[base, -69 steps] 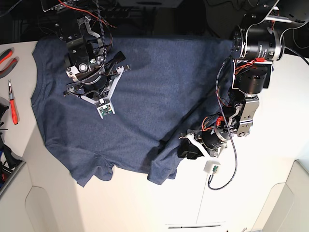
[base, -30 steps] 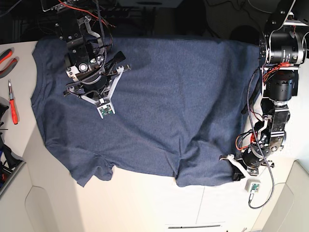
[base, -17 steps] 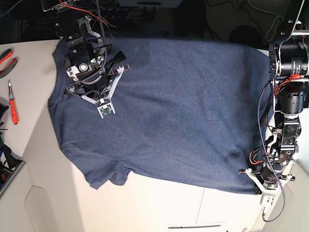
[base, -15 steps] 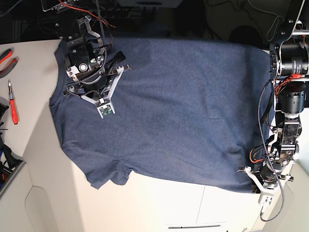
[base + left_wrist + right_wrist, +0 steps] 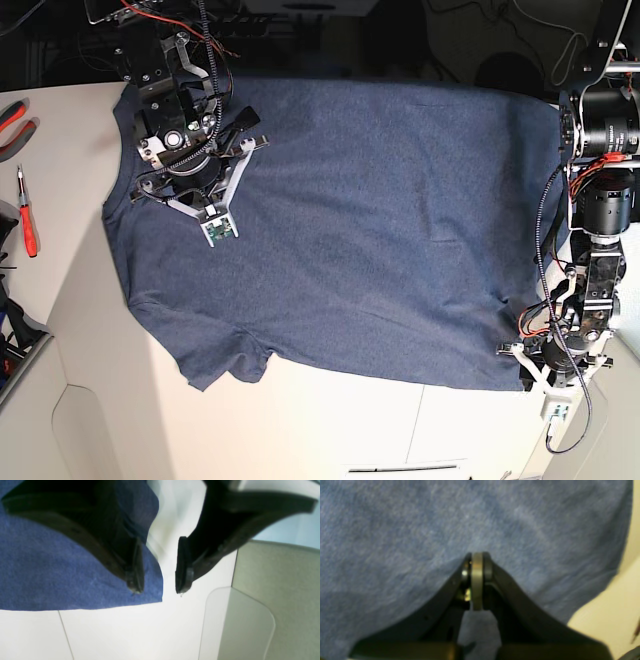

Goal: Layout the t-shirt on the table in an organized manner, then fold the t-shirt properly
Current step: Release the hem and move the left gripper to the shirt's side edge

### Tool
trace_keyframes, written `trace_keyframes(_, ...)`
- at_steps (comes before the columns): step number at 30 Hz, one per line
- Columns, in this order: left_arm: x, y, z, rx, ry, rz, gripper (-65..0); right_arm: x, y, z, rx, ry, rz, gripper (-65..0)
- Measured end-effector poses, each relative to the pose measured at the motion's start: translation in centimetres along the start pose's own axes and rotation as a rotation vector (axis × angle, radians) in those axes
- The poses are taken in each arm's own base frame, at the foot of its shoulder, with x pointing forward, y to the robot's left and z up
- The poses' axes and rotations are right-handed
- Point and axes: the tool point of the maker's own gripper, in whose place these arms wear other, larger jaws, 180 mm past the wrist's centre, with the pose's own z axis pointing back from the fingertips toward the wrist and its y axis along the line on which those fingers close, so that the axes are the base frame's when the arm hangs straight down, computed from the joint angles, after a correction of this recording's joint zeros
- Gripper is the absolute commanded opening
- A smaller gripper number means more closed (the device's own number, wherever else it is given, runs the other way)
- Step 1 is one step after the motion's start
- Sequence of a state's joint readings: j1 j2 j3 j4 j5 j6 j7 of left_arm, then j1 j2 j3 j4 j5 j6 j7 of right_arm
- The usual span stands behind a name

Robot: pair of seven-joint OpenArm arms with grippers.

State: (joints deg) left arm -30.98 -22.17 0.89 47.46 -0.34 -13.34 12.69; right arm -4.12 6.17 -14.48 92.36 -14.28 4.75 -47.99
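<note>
The base camera is looking straight down from overhead, taking in the whole t-shirt [image 5: 340, 230] and the table [image 5: 330, 430]. The left wrist camera is hanging close above the shirt's corner, peering past its own fingers [image 5: 135, 565]. The right wrist camera is sitting nearly against the cloth. All three are sharing that fabric.

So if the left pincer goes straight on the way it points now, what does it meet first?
Most likely the bare table. The left pincer stands open beside the t-shirt corner, fingertips aimed down at the white top; depth is unclear.
</note>
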Motion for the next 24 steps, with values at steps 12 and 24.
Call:
trace_keyframes(12,-9.2,2.6,3.8,-0.124,0.178,0.064,-65.0,1.7,-6.8,0.3,-0.242,-0.051,0.002,-65.0)
trace_keyframes(24,-13.6,0.5,8.2,-0.319,0.198,0.443,-65.0,7.6,-4.5,0.5,0.025,-0.243,-0.157,-65.0)
